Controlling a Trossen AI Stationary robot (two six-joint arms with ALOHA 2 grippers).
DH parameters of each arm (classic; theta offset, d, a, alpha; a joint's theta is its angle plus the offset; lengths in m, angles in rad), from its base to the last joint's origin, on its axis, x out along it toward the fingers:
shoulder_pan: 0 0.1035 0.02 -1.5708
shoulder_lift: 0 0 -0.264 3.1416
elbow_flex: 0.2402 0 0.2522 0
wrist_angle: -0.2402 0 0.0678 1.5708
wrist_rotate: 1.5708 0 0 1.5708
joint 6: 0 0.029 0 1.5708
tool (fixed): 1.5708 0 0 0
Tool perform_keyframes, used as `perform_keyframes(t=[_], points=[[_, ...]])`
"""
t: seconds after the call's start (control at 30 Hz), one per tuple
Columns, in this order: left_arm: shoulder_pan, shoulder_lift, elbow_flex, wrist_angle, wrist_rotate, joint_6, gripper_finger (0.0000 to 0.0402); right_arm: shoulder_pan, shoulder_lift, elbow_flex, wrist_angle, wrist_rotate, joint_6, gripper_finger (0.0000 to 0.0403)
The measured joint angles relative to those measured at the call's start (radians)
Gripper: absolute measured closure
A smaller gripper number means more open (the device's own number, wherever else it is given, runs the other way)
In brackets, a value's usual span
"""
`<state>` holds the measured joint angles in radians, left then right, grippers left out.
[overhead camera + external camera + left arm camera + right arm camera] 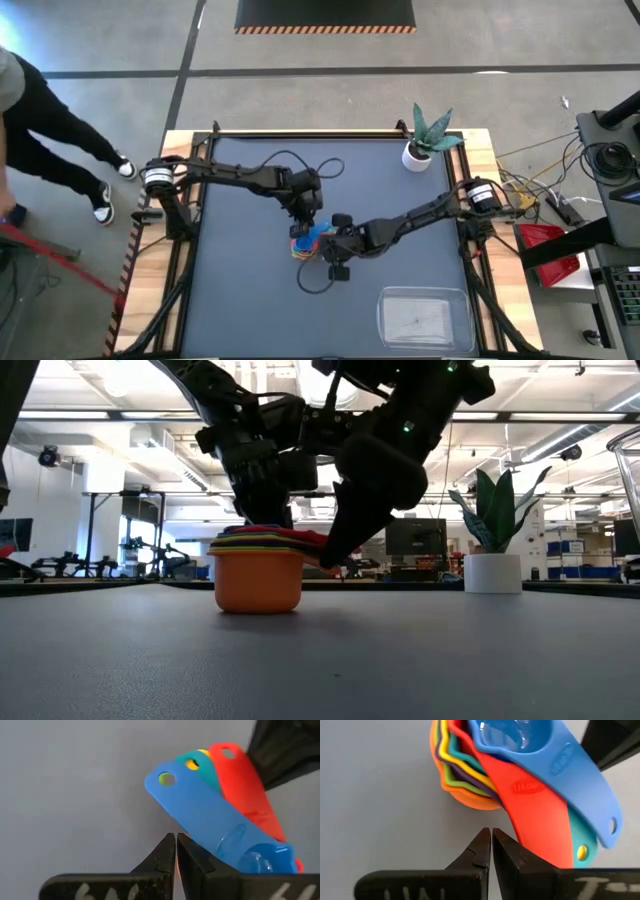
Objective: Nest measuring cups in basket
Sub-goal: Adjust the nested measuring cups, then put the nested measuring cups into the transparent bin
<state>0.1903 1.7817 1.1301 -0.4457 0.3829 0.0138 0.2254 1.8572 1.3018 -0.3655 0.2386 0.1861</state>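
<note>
The measuring cups (258,565) stand nested in one stack on the table's middle, the orange cup (470,800) at the bottom resting on its base. The blue cup (505,735) is on top. The handles fan out: blue (200,810), teal (197,765), red (245,785). My left gripper (176,837) is shut and slants down at the stack's far-left side, its tips beside the blue handle. My right gripper (487,832) is shut and slants down from the right, its tips between the orange cup and the red handle (540,820). The clear basket (425,318) lies at the near right. My left gripper's shut tips stand right at the lower edge of the blue handle (192,832), near the bowl; whether they touch it I cannot tell. My right gripper's shut tips come slanting down beside the red handle (512,827) and reach the fanned handles (322,552) in the low view; whether they touch I cannot tell.
A white plant pot (418,155) with a green plant stands at the far right corner. Cables loop over the table near both arms. A person (40,130) stands beyond the table's left edge. The near left of the table top is bare.
</note>
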Motion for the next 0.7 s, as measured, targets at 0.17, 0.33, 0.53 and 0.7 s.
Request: perform_keyframes(t=[0.17,0.33,0.53,0.7], points=[[-0.013,0.0,0.0,0.007,0.005,0.011,0.0402,-0.021,0.0,0.0,0.0,-0.002,-0.012,0.0394],[-0.025,0.0,0.0,0.032,0.054,0.028,0.0401,-0.038,0.0,0.0,0.0,-0.003,-0.015,0.0394],[-0.027,0.0,0.0,0.06,0.042,0.035,0.0401,-0.043,0.0,0.0,-0.001,-0.015,-0.016,0.0394],[-0.018,-0.024,0.002,0.095,0.038,0.034,0.0401,-0.039,-0.004,0.0,-0.001,-0.102,-0.002,0.0394]])
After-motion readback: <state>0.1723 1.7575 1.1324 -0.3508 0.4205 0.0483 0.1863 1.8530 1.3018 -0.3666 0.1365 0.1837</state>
